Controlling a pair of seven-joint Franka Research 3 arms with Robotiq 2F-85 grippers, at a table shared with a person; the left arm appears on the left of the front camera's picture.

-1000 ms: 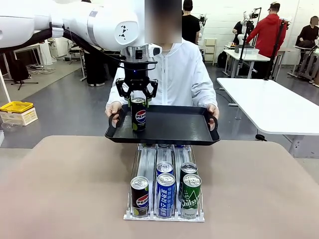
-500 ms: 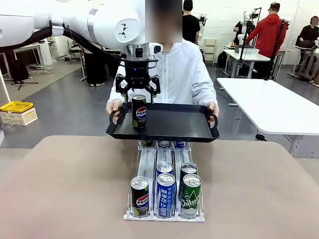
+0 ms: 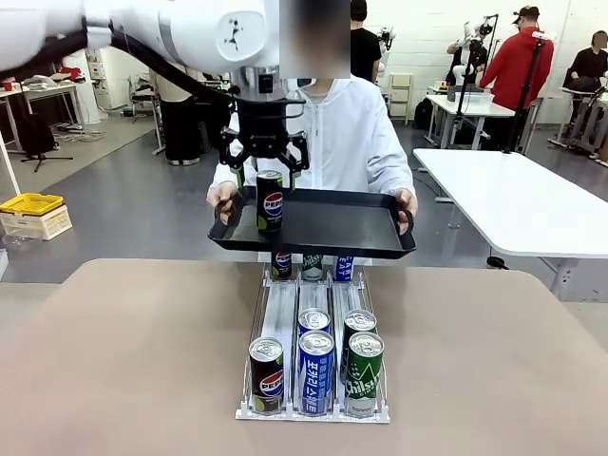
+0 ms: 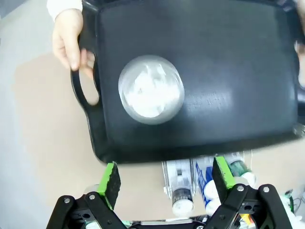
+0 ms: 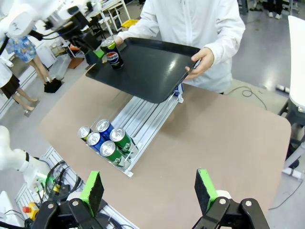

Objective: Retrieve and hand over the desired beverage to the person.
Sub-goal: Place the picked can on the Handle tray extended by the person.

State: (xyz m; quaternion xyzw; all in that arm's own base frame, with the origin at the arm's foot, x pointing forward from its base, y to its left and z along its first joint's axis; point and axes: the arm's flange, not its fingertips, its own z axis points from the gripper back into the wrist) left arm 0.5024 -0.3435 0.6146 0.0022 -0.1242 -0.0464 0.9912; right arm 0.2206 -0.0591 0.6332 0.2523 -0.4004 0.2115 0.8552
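Two tools gape — left tool (image 4: 166,172) over the Pepsi can (image 3: 271,204), right tool (image 5: 148,191) apart; tray (image 3: 332,226) half-hides rear cans (image 3: 312,267).

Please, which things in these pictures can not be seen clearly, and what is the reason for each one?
- Front view: the far cans in the rack are half hidden by the tray, so their labels are incomplete.
- Left wrist view: the top of the Pepsi can is washed out white and blurred, so no tab can be told.
- Left wrist view: the picture edge cuts off the tray's right side.
- Right wrist view: the front cans are too small for their print to be read.
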